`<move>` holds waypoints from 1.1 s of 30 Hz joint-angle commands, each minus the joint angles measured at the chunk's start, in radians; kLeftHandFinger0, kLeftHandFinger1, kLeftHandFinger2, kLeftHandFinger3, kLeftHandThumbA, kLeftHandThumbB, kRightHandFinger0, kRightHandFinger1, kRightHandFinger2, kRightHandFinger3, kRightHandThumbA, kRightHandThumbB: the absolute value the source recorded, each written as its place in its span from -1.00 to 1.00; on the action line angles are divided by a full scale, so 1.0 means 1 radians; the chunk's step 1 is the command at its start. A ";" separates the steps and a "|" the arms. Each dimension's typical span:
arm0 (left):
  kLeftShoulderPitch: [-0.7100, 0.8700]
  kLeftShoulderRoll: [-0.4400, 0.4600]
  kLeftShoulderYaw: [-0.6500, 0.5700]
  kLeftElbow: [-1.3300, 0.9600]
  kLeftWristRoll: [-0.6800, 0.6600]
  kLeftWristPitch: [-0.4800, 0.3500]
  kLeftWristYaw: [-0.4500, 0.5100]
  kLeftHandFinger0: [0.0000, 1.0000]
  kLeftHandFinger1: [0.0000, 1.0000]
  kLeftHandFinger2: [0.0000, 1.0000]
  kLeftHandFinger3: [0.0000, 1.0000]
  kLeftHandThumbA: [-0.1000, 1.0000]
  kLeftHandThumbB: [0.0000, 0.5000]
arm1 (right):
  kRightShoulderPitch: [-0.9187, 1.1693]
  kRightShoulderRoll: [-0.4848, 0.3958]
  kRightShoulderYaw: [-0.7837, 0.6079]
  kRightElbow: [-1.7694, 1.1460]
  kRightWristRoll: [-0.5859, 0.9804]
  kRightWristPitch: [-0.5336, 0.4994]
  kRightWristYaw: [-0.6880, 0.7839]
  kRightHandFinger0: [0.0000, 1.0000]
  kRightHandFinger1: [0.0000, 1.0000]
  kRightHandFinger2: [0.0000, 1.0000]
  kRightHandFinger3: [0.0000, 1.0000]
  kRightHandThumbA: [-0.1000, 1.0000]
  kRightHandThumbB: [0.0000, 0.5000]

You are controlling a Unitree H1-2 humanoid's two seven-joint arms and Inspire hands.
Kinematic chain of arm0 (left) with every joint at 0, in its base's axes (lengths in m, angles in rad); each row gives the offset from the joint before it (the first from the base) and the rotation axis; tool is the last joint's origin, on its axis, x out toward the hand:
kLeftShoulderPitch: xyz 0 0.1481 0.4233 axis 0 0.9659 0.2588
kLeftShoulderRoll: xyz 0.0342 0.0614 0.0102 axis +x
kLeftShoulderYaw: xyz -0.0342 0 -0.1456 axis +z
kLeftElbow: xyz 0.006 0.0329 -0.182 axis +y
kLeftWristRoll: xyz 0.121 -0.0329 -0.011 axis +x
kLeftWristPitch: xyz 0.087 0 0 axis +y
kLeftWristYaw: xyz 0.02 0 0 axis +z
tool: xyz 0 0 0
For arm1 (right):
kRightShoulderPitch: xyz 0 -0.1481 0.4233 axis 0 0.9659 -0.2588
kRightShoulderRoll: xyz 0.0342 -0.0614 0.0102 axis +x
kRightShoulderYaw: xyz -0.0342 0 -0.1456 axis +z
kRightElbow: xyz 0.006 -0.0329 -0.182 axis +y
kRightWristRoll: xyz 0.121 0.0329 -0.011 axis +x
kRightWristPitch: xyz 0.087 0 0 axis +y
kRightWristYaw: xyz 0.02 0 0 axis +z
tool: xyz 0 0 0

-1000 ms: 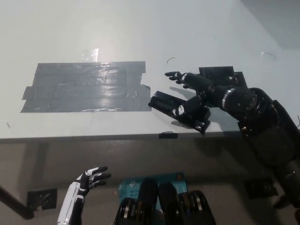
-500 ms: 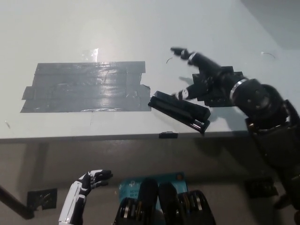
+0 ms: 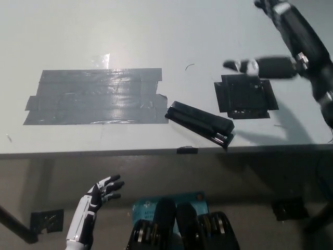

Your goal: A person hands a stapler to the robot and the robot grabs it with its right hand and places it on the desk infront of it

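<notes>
A black stapler (image 3: 200, 124) lies flat on the white desk (image 3: 156, 41), close to its front edge, with nothing touching it. My black right hand (image 3: 283, 47) is raised above the desk at the upper right, well clear of the stapler, its fingers spread apart and holding nothing. My white left hand (image 3: 99, 195) rests below the desk edge at the lower left, fingers apart and empty.
A large patch of grey tape (image 3: 93, 97) covers the desk to the left of the stapler. A smaller black tape square (image 3: 244, 96) lies just right of the stapler, under my raised arm. A small black tab (image 3: 187, 150) sits on the front edge.
My right hand has let go of the stapler and lifted up and to the right, away from it. The stapler stays where it lay. My left hand has shifted slightly.
</notes>
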 commanded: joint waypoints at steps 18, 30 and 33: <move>0.036 0.011 0.015 0.016 -0.025 -0.030 -0.002 0.84 1.00 1.00 0.96 1.00 0.71 | 0.805 0.180 -0.008 0.116 0.189 -0.394 -0.054 1.00 1.00 1.00 1.00 1.00 0.33; 0.027 0.015 0.023 0.028 -0.018 -0.032 0.002 0.85 1.00 1.00 0.99 1.00 0.67 | 0.777 0.176 0.026 0.209 0.155 -0.402 -0.064 1.00 1.00 1.00 1.00 1.00 0.26; 0.034 0.014 0.023 0.032 -0.022 -0.037 -0.001 0.87 1.00 0.99 0.95 1.00 0.66 | 0.787 0.169 0.036 0.216 0.148 -0.419 -0.069 1.00 1.00 1.00 1.00 1.00 0.25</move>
